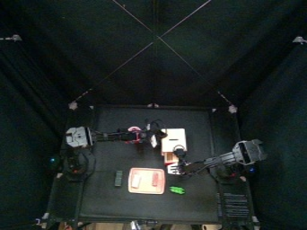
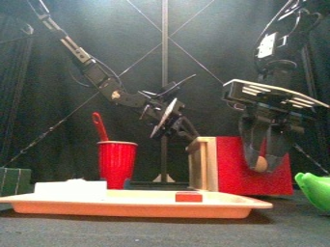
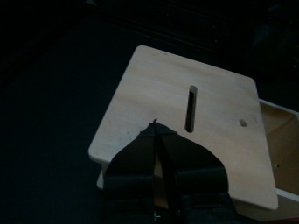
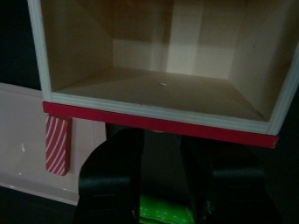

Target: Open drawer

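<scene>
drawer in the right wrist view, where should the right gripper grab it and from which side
Probably the round wooden knob on the drawer's red front, approached from the side that faces the right gripper, whose jaws stand open just short of it. That knob is small and round, and sticks out to leave room for a jaw on each side. It hardly shows in this view.

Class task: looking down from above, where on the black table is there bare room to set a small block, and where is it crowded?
Bare: the table's far-left strip behind the left arm, and the front-left corner beyond the small dark block. Crowded: the middle, where drawer, pink tray, green object and both tools cluster.
</scene>
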